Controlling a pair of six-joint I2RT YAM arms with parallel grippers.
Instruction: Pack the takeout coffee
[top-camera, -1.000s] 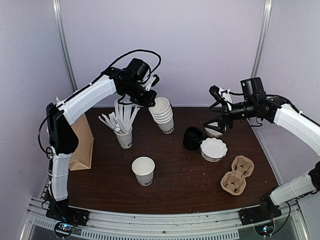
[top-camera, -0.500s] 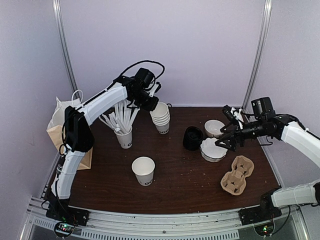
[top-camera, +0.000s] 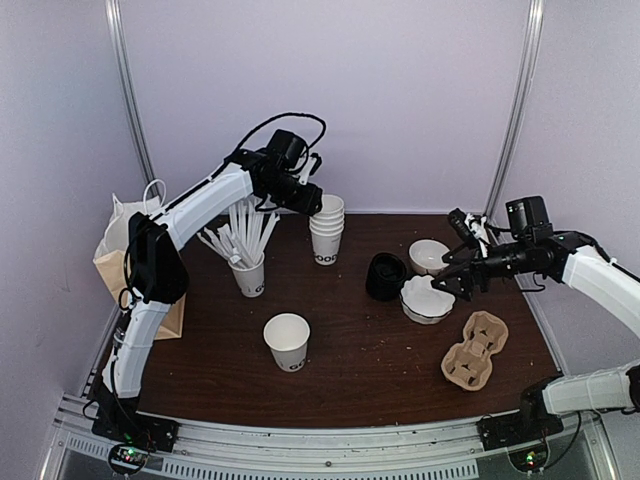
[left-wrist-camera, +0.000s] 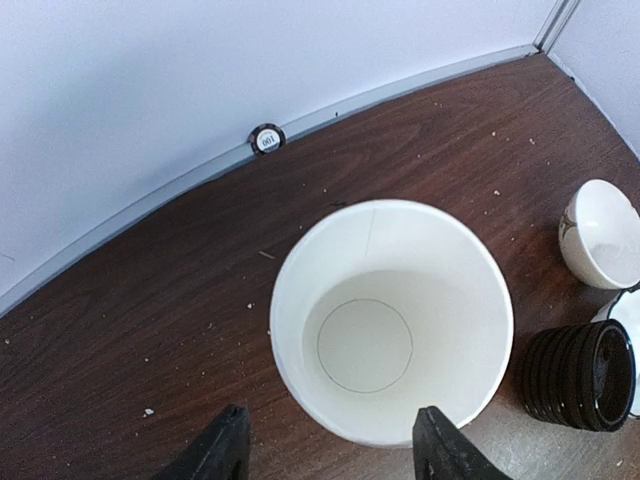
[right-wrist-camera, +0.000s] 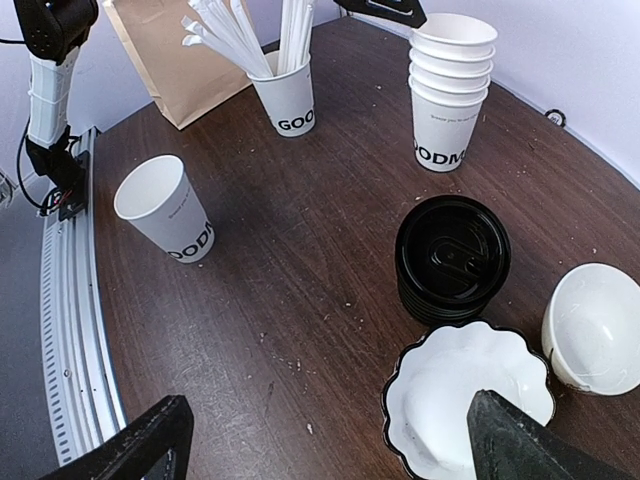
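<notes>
Bottom edge crops the left gripper's (left-wrist-camera: 332, 414) fingers (left-wrist-camera: 225, 452) in its wrist view; a stack of black lids (left-wrist-camera: 580, 375) and a white bowl (left-wrist-camera: 603, 232) run off the right edge. From above, the left arm (top-camera: 150, 268) hides part of the paper bag (top-camera: 112, 262) at the surface's (top-camera: 380, 350) left. Fine print on the single cup (right-wrist-camera: 165, 208) is unreadable.
</notes>
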